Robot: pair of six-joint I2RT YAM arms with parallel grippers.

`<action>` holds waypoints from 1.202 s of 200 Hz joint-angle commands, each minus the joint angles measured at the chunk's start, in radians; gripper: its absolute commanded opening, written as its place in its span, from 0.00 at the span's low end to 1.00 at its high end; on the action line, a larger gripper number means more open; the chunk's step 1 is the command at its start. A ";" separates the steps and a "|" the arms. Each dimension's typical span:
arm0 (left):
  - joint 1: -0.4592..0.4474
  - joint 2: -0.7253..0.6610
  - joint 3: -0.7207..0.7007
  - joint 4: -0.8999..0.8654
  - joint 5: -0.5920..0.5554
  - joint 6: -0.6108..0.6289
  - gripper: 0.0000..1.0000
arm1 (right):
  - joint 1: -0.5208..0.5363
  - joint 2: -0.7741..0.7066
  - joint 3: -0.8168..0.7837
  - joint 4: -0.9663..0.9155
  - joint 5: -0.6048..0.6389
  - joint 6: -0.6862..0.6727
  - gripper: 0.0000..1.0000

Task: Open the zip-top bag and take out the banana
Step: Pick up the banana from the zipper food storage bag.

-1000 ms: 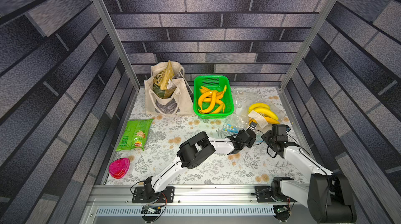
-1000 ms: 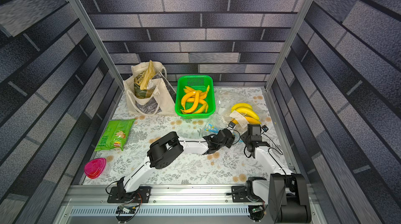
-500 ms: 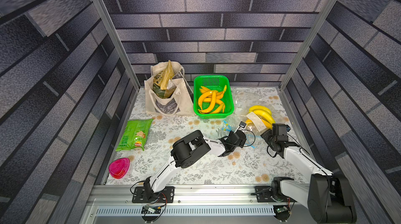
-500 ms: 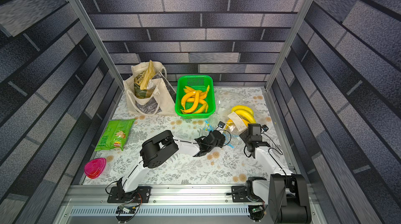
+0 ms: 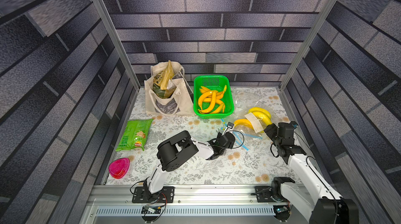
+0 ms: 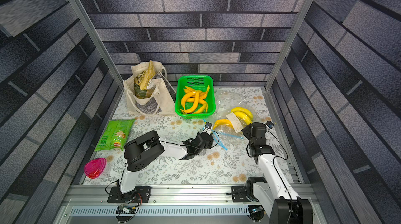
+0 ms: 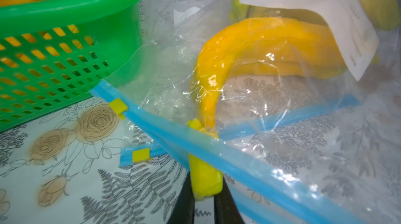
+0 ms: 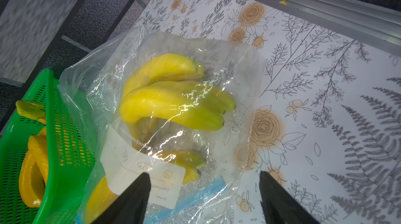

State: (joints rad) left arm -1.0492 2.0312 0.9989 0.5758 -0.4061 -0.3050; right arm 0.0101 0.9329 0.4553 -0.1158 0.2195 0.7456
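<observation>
Both top views look down from high on the robot's side, facing the far wall, and take in the whole table. The left wrist camera sits close behind the left gripper, looking along it at the banana ahead. The right wrist camera looks past the right gripper onto the bag ahead. All views share bag and basket.
</observation>
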 commanded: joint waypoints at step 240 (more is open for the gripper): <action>-0.152 -0.258 -0.212 -0.192 0.033 -0.172 0.21 | 0.292 0.524 0.256 0.242 -0.329 -0.128 0.66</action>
State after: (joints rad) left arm -1.1862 1.7588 0.7574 0.3607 -0.3962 -0.5098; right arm 0.2863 1.3689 0.6647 0.1020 -0.0669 0.6235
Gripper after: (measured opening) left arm 0.210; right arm 0.670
